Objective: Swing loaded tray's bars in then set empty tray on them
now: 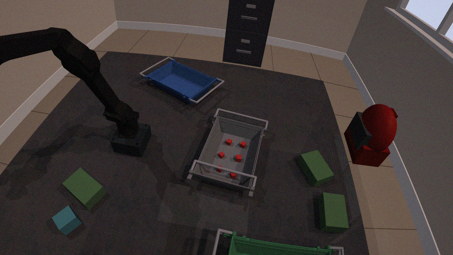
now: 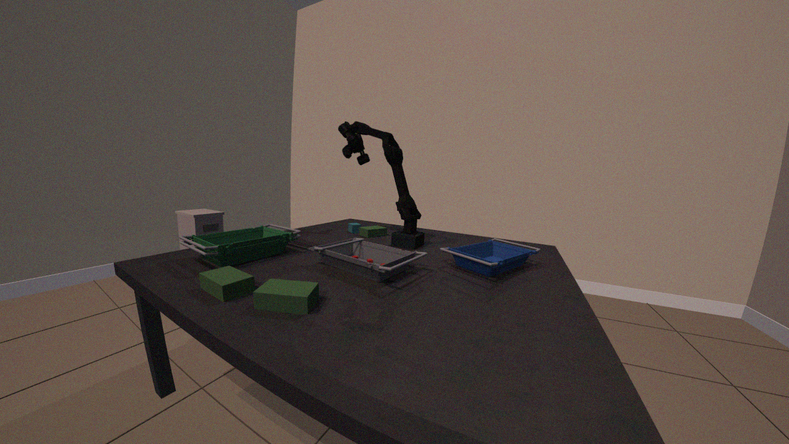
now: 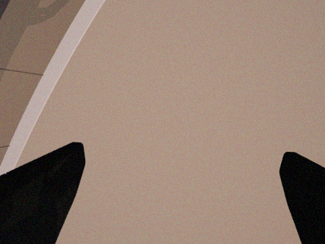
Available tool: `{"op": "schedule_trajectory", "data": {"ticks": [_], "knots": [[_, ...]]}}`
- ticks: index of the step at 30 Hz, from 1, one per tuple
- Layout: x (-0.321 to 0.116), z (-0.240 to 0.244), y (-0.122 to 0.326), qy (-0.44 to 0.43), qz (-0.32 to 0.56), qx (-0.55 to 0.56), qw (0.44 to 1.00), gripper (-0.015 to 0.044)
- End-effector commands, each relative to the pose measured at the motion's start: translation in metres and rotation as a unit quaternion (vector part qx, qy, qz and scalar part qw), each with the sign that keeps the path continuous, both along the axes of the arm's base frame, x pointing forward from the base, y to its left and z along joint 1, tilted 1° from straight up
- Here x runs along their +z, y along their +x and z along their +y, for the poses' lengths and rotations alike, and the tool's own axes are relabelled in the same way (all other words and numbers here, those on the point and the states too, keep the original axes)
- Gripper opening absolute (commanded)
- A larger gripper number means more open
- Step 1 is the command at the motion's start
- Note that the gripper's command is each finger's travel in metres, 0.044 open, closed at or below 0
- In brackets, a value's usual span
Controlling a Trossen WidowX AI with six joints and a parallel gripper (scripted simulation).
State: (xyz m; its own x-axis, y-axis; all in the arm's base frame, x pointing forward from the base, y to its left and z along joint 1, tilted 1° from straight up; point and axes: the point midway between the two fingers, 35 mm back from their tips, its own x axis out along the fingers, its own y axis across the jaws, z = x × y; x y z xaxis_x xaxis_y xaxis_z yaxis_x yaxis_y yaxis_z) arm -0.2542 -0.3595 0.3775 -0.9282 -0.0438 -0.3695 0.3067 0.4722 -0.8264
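The grey tray (image 1: 208,146) (image 2: 397,255) stands on the table with several small red blocks inside. Its far bar (image 1: 242,115) stands out past the far end. Its near bar (image 1: 225,169) shows raised by the near rim; its exact tilt is hard to tell. The blue tray (image 1: 177,83) (image 2: 490,258) stands empty behind it, bars out over its ends. The green tray (image 1: 278,248) (image 2: 242,246) is at the front, cut off in the top view; no load shows in it. My gripper (image 2: 355,155) (image 3: 183,158) is open and empty, raised high above the table, away from the trays.
Green blocks (image 1: 82,187) (image 1: 316,166) (image 1: 334,210) and a teal block (image 1: 66,218) lie on the table. The arm's base (image 1: 131,142) (image 2: 407,238) stands left of the grey tray. A red rounded object (image 1: 378,126) is beyond the right edge; a dark cabinet (image 1: 247,31) stands behind.
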Motion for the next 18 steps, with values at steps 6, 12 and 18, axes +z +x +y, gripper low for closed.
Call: {"op": "schedule_trajectory", "data": {"ticks": [6,12,18], "knots": [[0.0,0.0,0.0,0.0,0.0,0.0,1.0,0.0242],[0.0,0.0,0.0,0.0,0.0,0.0,1.0,0.0085],[0.0,0.0,0.0,0.0,0.0,0.0,1.0,0.0084]]}}
